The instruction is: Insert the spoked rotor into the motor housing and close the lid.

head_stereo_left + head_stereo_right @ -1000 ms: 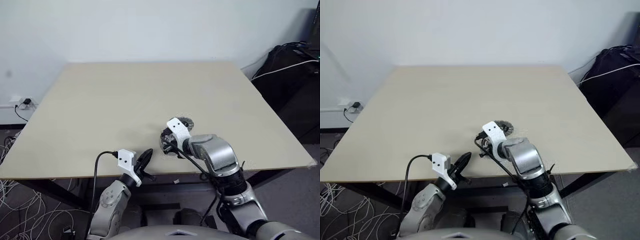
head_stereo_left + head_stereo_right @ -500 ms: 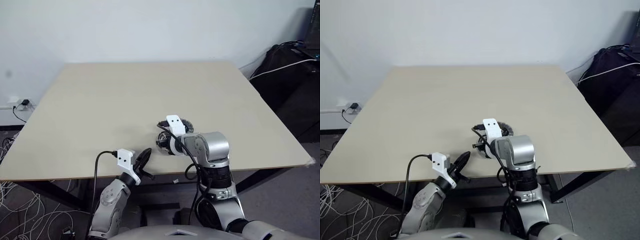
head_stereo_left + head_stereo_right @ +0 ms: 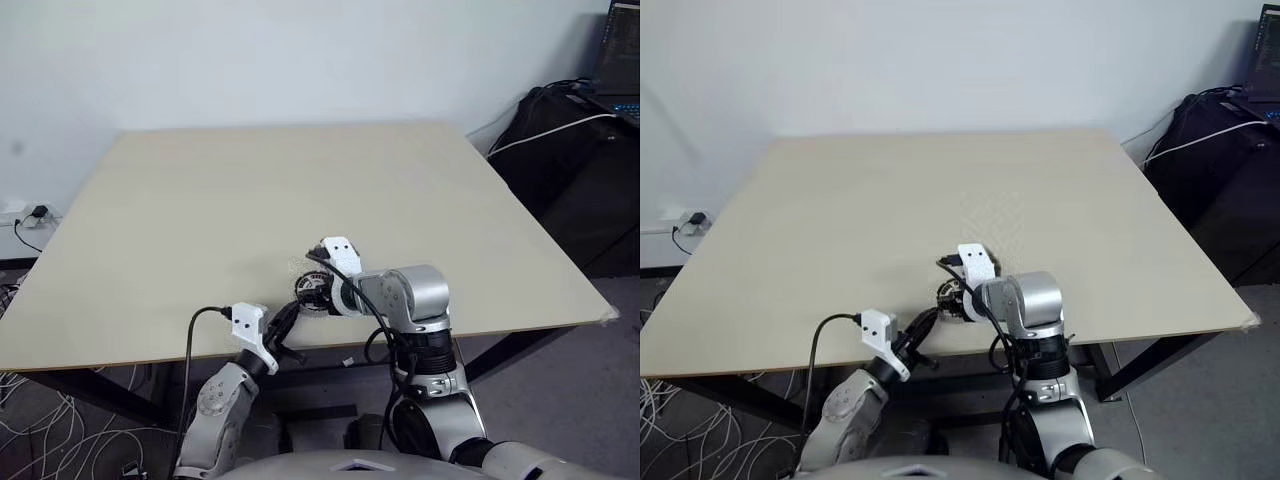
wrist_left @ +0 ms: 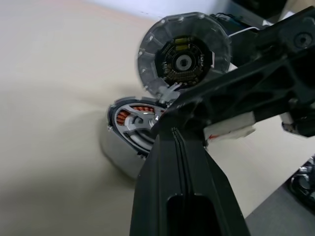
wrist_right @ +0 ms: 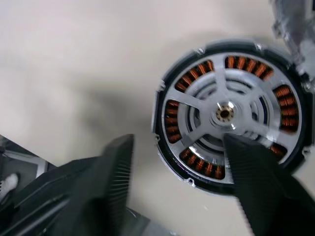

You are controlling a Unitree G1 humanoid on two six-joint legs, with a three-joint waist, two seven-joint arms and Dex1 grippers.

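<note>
My left gripper [image 3: 283,322] is idling pinched together at the table [image 3: 180,200] edge; at its 1 o'clock the spoked rotor [image 5: 224,113] is sitting inside the motor housing [image 5: 162,105], my right gripper [image 5: 179,169] spreading wide above it, the lid [image 4: 183,54] standing upright, unclosed
</note>
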